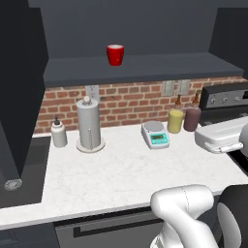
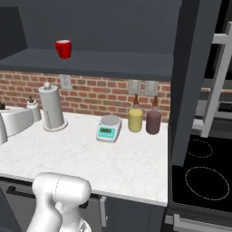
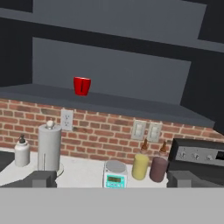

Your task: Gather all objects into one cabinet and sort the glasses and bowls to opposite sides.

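Soap bottle [image 1: 58,133] at 9 o'clock on white counter [image 1: 121,169]. Paper-towel roll [image 1: 89,124] just beside it. Red cup [image 1: 115,54] upright at 12 o'clock on dark cabinet shelf [image 1: 145,68]. Kitchen scale [image 1: 155,134] mid-counter. Yellow jar [image 1: 175,119] and maroon jar [image 1: 192,117] side by side, possibly touching. Stove [image 2: 204,172] at 3 o'clock. Gripper [image 3: 113,179] fingers set wide apart, holding nothing.

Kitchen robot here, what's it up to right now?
Nothing is being handled yet. The white arm is pulled back low in front of the counter, and its gripper is open and empty, facing the wall. One red cup stands upright on the open shelf of the dark cabinet. A paper-towel roll, a small scale and two jars sit on the counter below.
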Available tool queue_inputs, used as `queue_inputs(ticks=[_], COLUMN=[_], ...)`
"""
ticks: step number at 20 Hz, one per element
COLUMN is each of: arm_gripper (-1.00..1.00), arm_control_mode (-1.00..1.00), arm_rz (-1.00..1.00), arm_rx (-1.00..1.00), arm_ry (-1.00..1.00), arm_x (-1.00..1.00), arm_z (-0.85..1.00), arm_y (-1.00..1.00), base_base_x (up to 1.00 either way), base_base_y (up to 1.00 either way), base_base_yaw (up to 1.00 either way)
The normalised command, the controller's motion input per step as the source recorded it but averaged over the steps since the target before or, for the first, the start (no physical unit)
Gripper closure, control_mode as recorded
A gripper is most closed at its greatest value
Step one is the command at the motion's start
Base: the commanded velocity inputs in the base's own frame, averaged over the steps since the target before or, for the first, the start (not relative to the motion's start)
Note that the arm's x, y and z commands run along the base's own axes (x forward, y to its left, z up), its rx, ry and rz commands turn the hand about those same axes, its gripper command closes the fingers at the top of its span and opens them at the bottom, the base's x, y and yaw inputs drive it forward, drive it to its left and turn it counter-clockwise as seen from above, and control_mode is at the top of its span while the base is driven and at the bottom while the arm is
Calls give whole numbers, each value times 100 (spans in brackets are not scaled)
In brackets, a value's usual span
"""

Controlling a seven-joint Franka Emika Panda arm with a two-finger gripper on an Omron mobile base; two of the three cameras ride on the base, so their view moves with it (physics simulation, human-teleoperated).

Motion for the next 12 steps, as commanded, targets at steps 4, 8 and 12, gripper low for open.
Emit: queue_inputs(ticks=[4, 8, 12], arm_gripper=[-100, -100, -100], arm_control_mode=[100, 100, -100], arm_rz=[0, 0, 0], arm_rx=[0, 0, 0], arm_ry=[0, 0, 4], arm_x=[0, 0, 4], arm_z=[0, 0, 11], arm_y=[0, 0, 0], base_base_x=[16, 13, 8], base_base_y=[1, 0, 0], base_base_yaw=[3, 0, 0])
